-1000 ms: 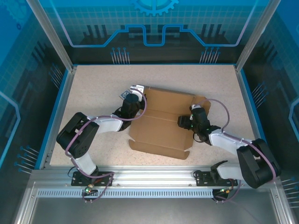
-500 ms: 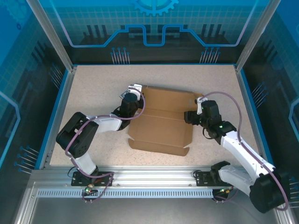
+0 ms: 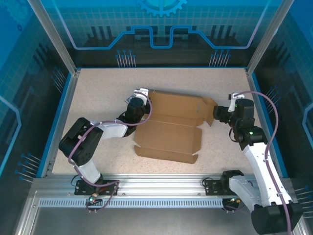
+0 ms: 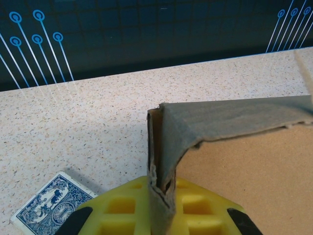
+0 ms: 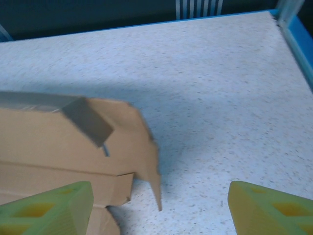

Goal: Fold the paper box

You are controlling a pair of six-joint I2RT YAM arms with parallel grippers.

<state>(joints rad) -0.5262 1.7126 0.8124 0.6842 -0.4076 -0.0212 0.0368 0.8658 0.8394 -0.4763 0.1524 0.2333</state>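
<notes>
Lying near the middle of the speckled table in the top view, the paper box was a brown cardboard sheet, mostly flat, with crease lines running left to right across it and small tabs at its lower corners. Its upper edge was turned up into a low wall, so the box was a shallow, part-formed tray with plain board showing inside.

The left gripper sat at the box's upper left corner. In the left wrist view its yellow pads were closed on the cardboard, the raised corner standing upright between them at the bottom centre of the frame and the wall running off to the right. A small blue-and-white patterned card pack lay on the table in the lower left of that view, just beside the pads.

The right gripper hung just right of the box's upper right corner, near the flap there. In the right wrist view its yellow fingers stood wide apart at the bottom corners of the frame, holding nothing, with the box's pointed flap between them and bare table on the right.
</notes>
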